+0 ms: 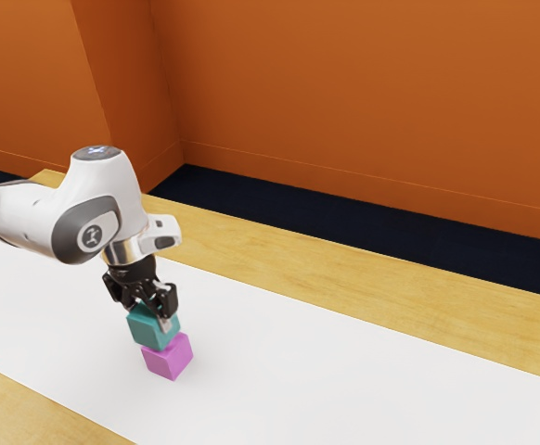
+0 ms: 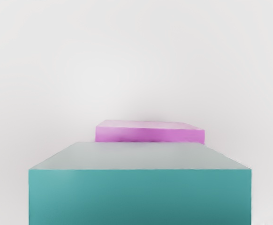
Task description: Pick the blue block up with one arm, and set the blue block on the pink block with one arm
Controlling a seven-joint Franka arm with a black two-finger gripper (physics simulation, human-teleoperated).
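The blue block (image 1: 151, 328), teal in colour, is held just above the pink block (image 1: 168, 357), which stands on the white table sheet. My gripper (image 1: 149, 311) comes down from above, its black fingers at two sides of the blue block and touching it. In the wrist view the blue block (image 2: 141, 187) sits large right under my hand, with the pink block (image 2: 150, 132) showing just beyond and below it.
The white sheet (image 1: 344, 371) covers the wooden table (image 1: 418, 287). Orange walls stand behind, with a dark floor strip (image 1: 363, 222) past the table's far edge. My arm (image 1: 57, 218) comes in from the exterior view's left.
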